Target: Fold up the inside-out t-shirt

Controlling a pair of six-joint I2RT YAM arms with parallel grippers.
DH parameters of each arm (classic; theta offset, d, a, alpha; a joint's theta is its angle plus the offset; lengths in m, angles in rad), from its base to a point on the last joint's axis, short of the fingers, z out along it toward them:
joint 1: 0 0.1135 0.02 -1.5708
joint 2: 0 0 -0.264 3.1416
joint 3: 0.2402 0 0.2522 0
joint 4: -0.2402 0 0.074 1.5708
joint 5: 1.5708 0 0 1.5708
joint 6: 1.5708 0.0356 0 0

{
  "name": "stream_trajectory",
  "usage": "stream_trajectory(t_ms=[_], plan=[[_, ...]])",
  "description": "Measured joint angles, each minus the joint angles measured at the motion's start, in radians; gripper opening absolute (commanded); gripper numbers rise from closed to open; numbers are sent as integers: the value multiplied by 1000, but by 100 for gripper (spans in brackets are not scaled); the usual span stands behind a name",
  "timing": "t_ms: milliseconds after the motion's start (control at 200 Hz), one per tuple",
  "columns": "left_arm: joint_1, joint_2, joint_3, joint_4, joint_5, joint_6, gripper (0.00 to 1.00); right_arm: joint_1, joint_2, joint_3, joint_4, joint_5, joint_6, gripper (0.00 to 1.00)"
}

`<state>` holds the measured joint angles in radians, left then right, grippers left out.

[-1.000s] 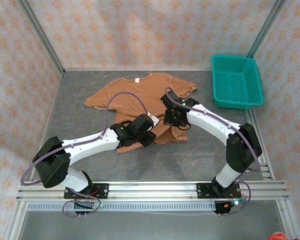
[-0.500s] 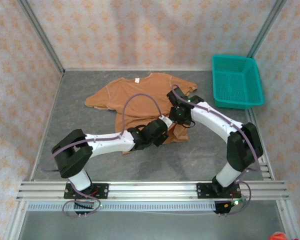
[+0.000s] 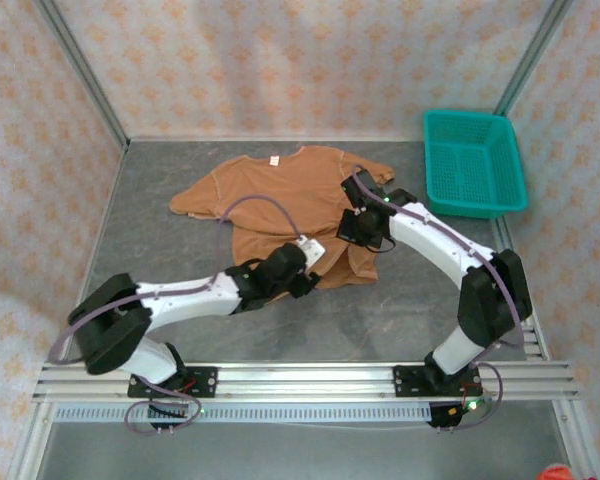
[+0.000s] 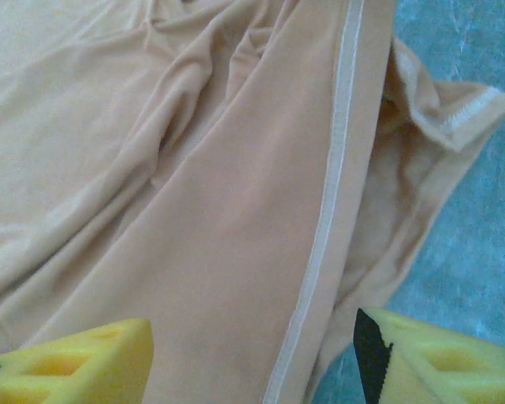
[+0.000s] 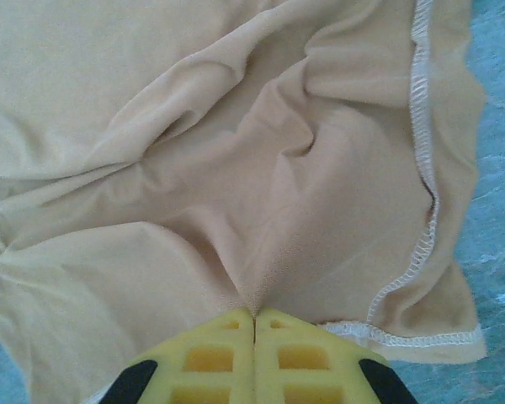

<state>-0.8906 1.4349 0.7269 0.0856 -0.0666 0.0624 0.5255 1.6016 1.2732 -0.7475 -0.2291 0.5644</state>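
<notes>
Tan shirt (image 3: 280, 185) lies wrinkled near the far edge of the bench (image 3: 380, 320), the right jaws pinched together on its cloth and the left jaws spread wide over its near hem, so gripping for the first fold seems in hand; next, the left should close on that hem.

Shirt (image 3: 290, 185): tan/orange-brown, short-sleeved, inside-out, so the raised seams and white hem stitching are exposed. It lies mid-surface toward the far edge, collar far, with a small white label (image 3: 274, 160) at the neck. Left sleeve is spread flat. Right side and lower body are rumpled, creases converging to one pinched point. A hem corner on the right is curled over.
</notes>
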Motion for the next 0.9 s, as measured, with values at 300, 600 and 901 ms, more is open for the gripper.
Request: stream_trajectory(t_ms=[300, 600, 901], plan=[[21, -8, -68, 101, 111, 72, 88, -25, 0, 0, 48, -104, 39, 0], [-27, 180, 18, 225, 13, 98, 88, -27, 0, 0, 68, -163, 75, 0], [-16, 322, 107, 273, -128, 133, 77, -68, -51, -20, 67, -169, 79, 0]])
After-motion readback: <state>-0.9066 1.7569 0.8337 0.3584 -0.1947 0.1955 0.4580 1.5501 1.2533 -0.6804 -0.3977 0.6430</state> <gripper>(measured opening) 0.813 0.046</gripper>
